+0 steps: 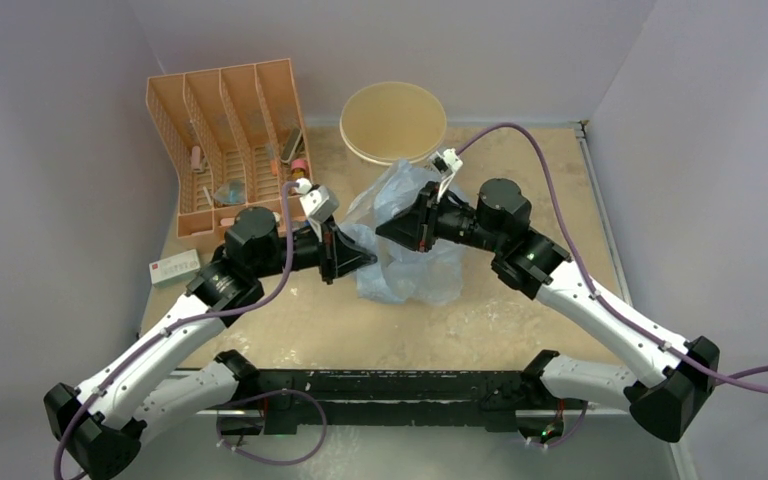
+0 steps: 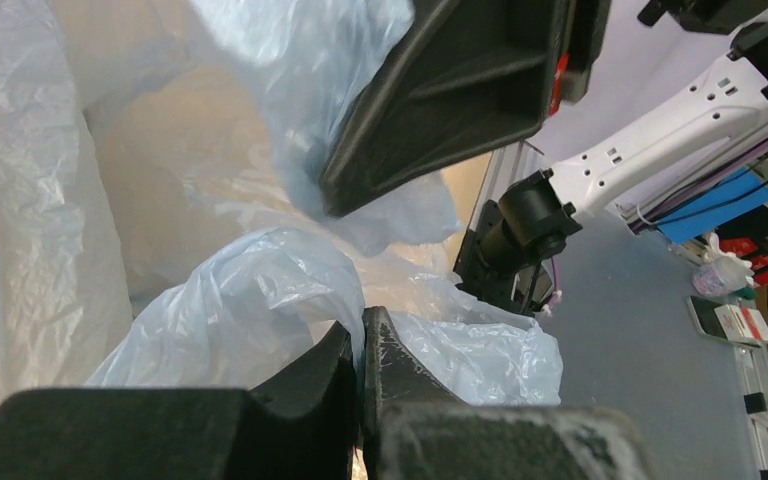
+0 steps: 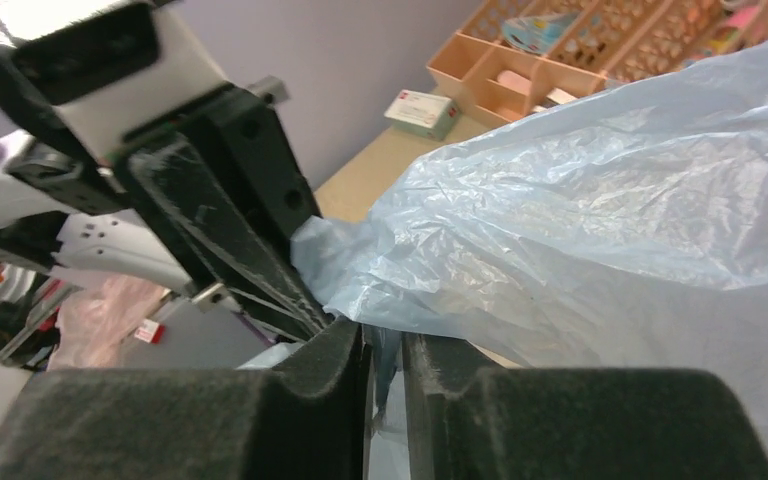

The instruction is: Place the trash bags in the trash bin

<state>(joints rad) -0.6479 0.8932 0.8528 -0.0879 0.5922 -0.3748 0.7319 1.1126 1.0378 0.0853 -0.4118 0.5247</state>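
Gathering the light-blue trash bag (image 1: pixel 412 272) is the step in hand, and both arms are on it. The left claw (image 1: pixel 356 262) is shut tight on a fold of film, which shows in its wrist view as a thin edge pinched between the two pads. The right claw (image 1: pixel 384 228) is opening around a fold from the opposite side, with a sliver of blue lying in the narrow slot between its fingers. The two claws sit close together over the middle of the counter (image 1: pixel 290 330). Most of the bag is slumped beneath them and towards the near side, and part of it rises in a crumpled peak behind the right claw. The cream trash bin (image 1: pixel 393 118) stands upright at the back of the counter, just beyond the bag, with its mouth open and nothing visible inside. An orange rack (image 1: pixel 225 130) stands to the left of the bin. To do this well, I would raise both claws together until the trailing film clears the counter. Next I would carry the bundle back over the bin's mouth and lower it well inside before letting go. The film is light and springy, so loose folds are likely to drape over the rim. Keeping the claws close would hold the bundle narrow, and dragging against the bin's wall could tip it.
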